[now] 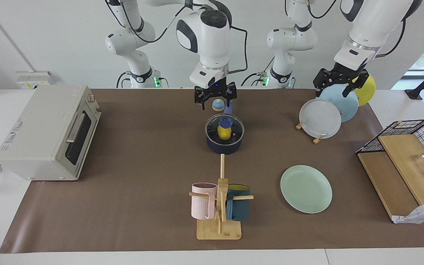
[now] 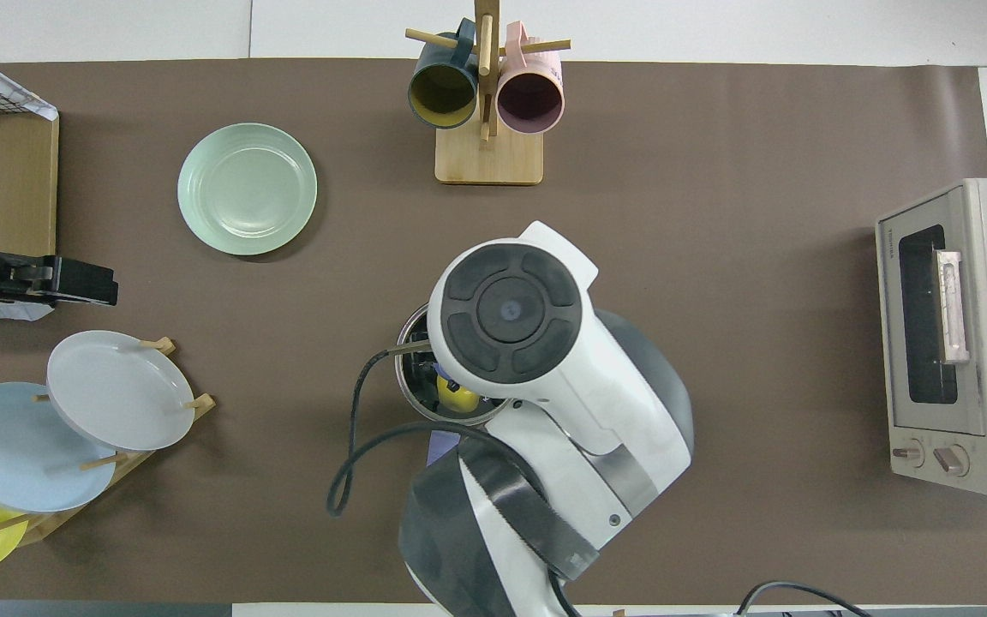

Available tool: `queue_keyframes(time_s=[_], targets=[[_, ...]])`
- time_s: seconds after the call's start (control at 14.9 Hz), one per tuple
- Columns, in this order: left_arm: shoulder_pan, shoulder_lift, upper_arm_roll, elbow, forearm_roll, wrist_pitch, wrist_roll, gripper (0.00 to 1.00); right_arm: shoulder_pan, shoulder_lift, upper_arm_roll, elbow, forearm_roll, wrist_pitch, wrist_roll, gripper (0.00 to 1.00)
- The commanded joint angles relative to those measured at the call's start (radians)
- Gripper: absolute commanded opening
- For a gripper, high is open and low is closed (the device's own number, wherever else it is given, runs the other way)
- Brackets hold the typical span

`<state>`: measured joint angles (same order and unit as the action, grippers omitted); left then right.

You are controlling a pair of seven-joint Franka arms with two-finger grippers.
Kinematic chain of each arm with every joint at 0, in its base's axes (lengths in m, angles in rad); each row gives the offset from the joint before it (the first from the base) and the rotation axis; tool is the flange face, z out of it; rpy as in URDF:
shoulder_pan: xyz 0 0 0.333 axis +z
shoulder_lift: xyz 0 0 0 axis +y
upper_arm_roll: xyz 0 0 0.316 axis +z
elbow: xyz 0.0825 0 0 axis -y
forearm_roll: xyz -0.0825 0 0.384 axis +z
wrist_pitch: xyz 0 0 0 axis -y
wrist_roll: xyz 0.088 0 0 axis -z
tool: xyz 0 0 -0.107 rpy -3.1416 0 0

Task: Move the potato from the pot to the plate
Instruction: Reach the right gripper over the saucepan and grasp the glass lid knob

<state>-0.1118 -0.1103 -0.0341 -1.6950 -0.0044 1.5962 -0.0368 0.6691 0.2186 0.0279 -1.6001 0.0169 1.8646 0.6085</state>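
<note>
A toaster oven (image 1: 46,134) sits at the right arm's end. A mug rack (image 1: 219,206) with pink (image 1: 202,200) and navy (image 1: 238,202) mugs stands at the edge farthest from the robots. A plate rack (image 1: 324,114) and wire basket (image 1: 410,138) occupy the left arm's end.

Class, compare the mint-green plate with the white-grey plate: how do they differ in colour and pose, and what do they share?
The mint-green plate lies flat on the table mat; the white-grey plate stands tilted in a wooden plate rack. One is pale green, the other pale grey. The green plate sits alone; the grey one overlaps a light-blue plate. Both are round, shallow-rimmed and empty.
</note>
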Motion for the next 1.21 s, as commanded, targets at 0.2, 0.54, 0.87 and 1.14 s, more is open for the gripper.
queue_keyframes(time_s=[0.2, 0.54, 0.87, 1.14], targets=[[-0.009, -0.019, 0.01, -0.018, -0.011, 0.018, -0.005, 1.0, 0.038, 0.004, -0.008, -0.087, -0.018, 0.116, 0.007, 1.0], [-0.009, -0.02, 0.009, -0.026, -0.011, 0.036, 0.001, 1.0, 0.052, 0.042, -0.006, -0.097, -0.084, 0.16, 0.011, 1.0], [0.009, -0.045, 0.02, -0.049, -0.013, 0.067, -0.011, 1.0, 0.053, 0.065, -0.006, -0.097, -0.086, 0.186, 0.054, 1.0], [0.012, -0.045, 0.019, -0.057, -0.011, 0.114, -0.005, 1.0, 0.052, 0.061, -0.008, -0.147, -0.089, 0.238, 0.054, 1.0]])
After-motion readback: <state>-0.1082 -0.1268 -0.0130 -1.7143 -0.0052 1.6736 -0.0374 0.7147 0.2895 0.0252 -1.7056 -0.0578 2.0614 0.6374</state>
